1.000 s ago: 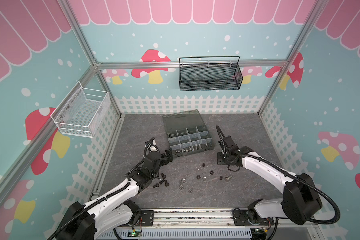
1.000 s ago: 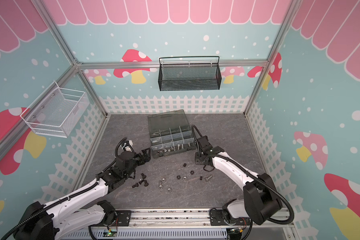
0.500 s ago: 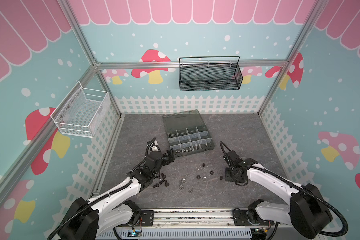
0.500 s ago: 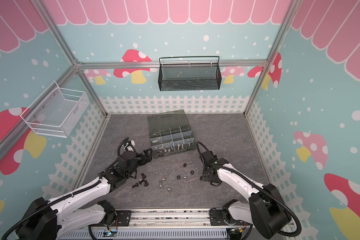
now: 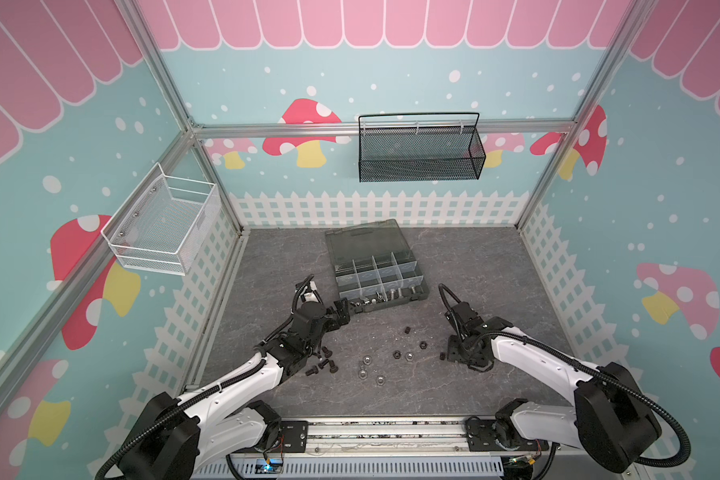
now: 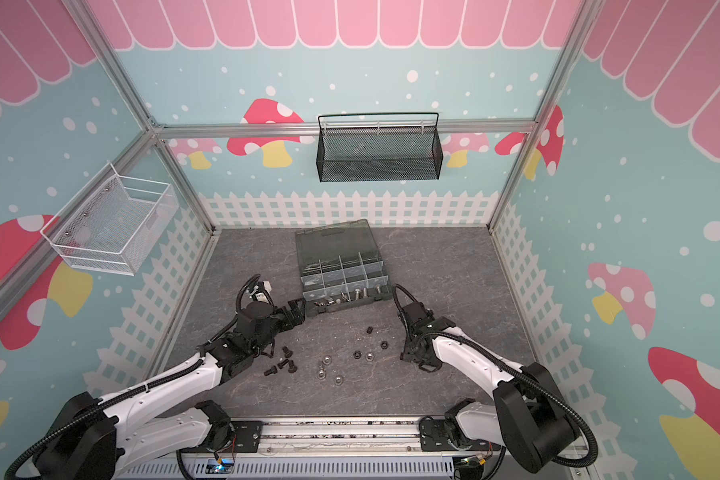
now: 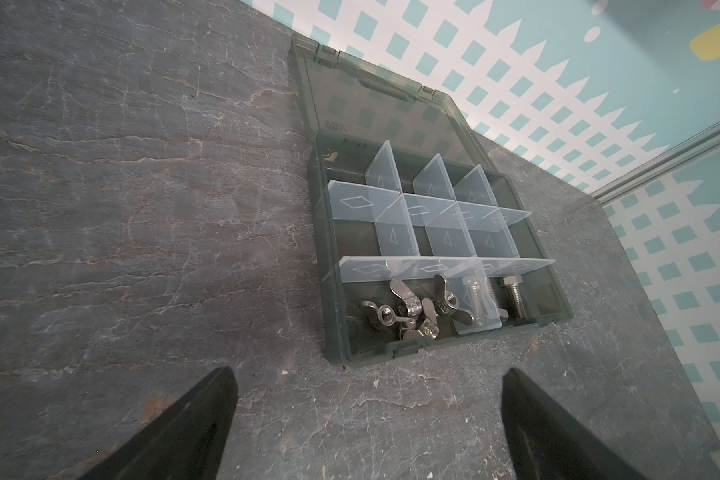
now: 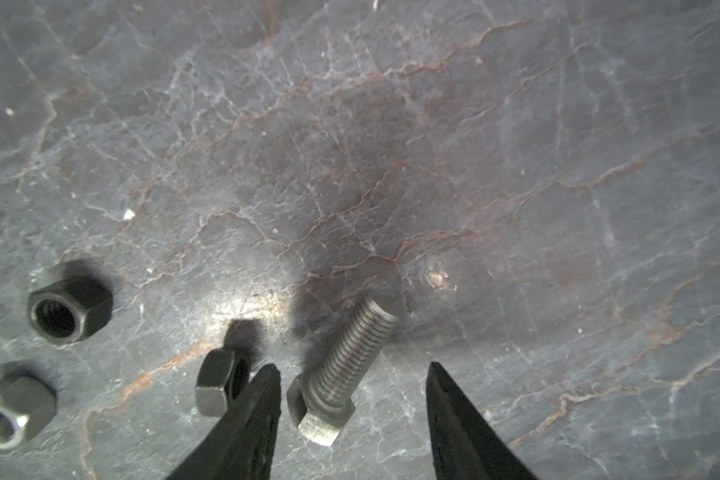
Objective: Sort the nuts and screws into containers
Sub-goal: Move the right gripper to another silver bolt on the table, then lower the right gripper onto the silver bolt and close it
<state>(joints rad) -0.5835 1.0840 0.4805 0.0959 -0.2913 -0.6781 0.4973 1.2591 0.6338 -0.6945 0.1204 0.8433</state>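
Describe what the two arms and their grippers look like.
The left arm and right arm have glossy white shells with black joints and wrists. Black ribbed cables loop along them. The left gripper and right gripper have tapering matte black fingers.

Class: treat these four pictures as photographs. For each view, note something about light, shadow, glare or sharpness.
In both top views: even light, faint shadows, nuts tiny. Left wrist view: sharp; fence pattern shows in the organiser box lid, wing nuts glint, left gripper a black silhouette. Right wrist view: softer; glare patch on the table beside the silver screw, hard shadows.
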